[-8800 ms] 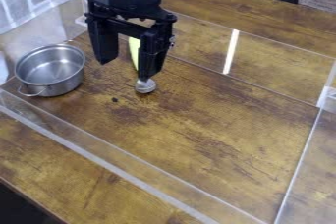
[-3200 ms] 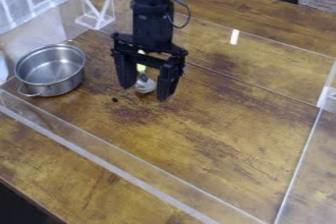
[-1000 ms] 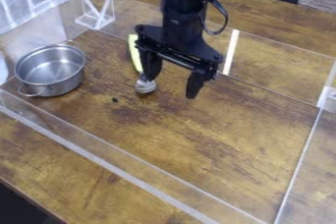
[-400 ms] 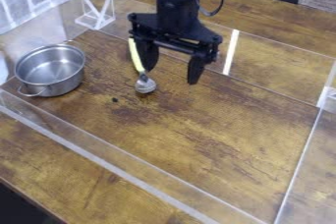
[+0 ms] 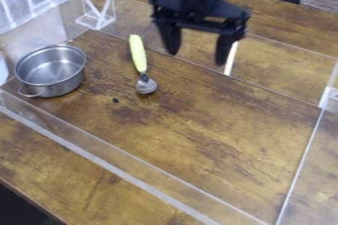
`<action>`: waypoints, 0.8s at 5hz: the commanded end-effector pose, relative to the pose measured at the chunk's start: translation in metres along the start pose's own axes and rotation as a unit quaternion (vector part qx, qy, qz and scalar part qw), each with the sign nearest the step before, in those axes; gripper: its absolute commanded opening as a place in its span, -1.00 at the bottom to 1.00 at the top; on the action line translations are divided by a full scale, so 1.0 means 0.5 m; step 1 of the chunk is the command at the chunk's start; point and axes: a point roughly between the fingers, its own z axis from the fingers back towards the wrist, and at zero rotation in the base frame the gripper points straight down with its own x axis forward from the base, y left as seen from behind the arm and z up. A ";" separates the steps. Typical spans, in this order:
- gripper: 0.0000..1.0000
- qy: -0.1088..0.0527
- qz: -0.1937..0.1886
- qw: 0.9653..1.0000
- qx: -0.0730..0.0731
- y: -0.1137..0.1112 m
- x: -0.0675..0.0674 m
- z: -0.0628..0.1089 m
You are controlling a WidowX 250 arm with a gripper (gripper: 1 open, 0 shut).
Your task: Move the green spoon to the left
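Observation:
The green spoon (image 5: 138, 60) lies flat on the wooden table, its yellow-green handle pointing away from me and its round grey metal end nearest the front. My gripper (image 5: 199, 41) hangs open above the table, up and to the right of the spoon, well apart from it. Nothing sits between its two black fingers (image 5: 224, 46).
A shiny steel pot (image 5: 49, 68) stands at the left. A clear plastic wall (image 5: 158, 185) runs along the front and right of the table. A small clear stand (image 5: 95, 14) sits at the back left. A bright light streak (image 5: 231, 56) lies on the wood beside the gripper.
The gripper has lifted and moved back and to the right, away from the spoon. The spoon lies uncovered where it was.

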 end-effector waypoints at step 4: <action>1.00 -0.034 0.002 0.999 -0.018 -0.021 0.000 0.018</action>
